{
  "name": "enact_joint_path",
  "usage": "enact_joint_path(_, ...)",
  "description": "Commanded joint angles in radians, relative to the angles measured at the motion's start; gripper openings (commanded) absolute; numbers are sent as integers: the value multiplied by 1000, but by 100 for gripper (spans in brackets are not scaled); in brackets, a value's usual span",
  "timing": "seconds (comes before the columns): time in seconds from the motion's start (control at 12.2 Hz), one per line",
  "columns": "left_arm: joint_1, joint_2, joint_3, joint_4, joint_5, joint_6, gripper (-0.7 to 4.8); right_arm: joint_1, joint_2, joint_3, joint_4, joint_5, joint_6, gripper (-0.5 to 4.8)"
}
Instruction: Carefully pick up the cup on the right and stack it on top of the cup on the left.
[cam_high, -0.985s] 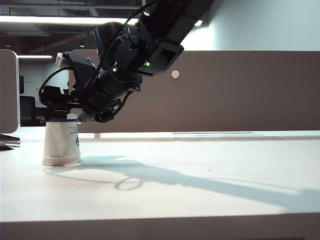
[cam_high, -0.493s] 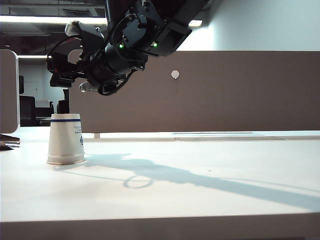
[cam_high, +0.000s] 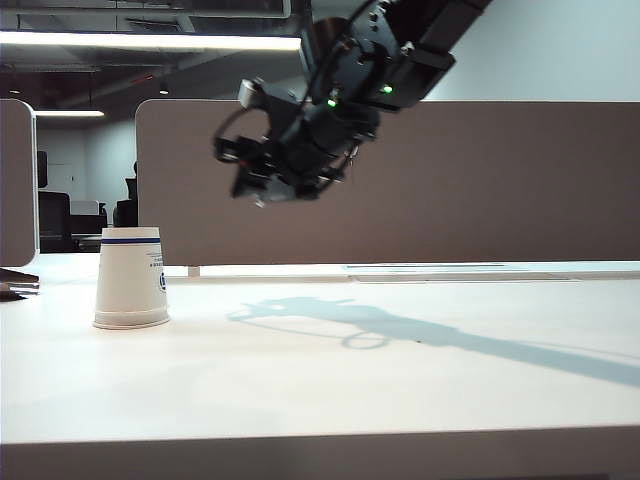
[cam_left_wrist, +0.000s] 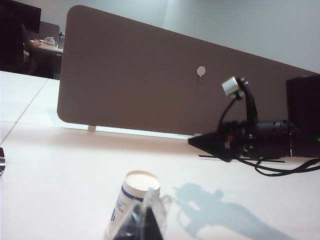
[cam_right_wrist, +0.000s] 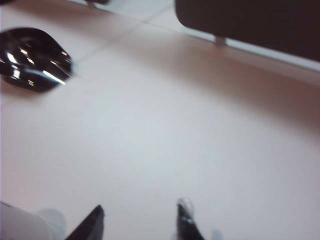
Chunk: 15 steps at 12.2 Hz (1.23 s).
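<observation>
Near table's (cam_high: 400, 390) left edge: cup (cam_high: 131, 278), upside down.
Right gripper (cam_high: 252, 178): raised above table, fingers apart, empty.
Left gripper (cam_left_wrist: 145, 220): fingers together, away from cup.

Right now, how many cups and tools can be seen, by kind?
cup: 1, upside down at the left.
Tools: 2, the right tool open in the air right of the cup, the left tool shut, raised, facing it.
Total: 3
</observation>
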<state>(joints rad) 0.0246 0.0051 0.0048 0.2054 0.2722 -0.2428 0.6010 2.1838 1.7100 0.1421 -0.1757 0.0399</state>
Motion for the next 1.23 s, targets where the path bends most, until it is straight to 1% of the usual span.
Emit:
enact_joint_path(0.08, 0, 0, 2, 13, 1, 0, -6, -20, -9, 3, -45, 2, 4, 163)
enact_joint_path(0.16, 0, 0, 2, 13, -1, 0, -6, -26, -9, 3, -55, 1, -3, 146)
enact_joint_path(0.25, 0, 0, 2, 13, -5, 0, -6, -31, -9, 3, -58, 2, -20, 142)
enact_joint_path(0.33, 0, 0, 2, 14, -6, 0, -6, -37, -10, 3, -56, -4, -42, 142)
enact_joint_path(0.41, 0, 0, 2, 15, -7, 1, -6, -39, -27, 3, -55, 27, -89, 143)
enact_joint_path(0.66, 0, 0, 3, 22, -33, 1, -6, -50, -54, 3, -61, 53, -105, 143)
enact_joint_path(0.74, 0, 0, 4, 21, -33, 1, -6, -72, -93, 3, -94, 82, -132, 143)
enact_joint_path(1.23, 0, 0, 4, 21, -33, 0, -6, -109, -155, 1, -212, 97, -174, 143)
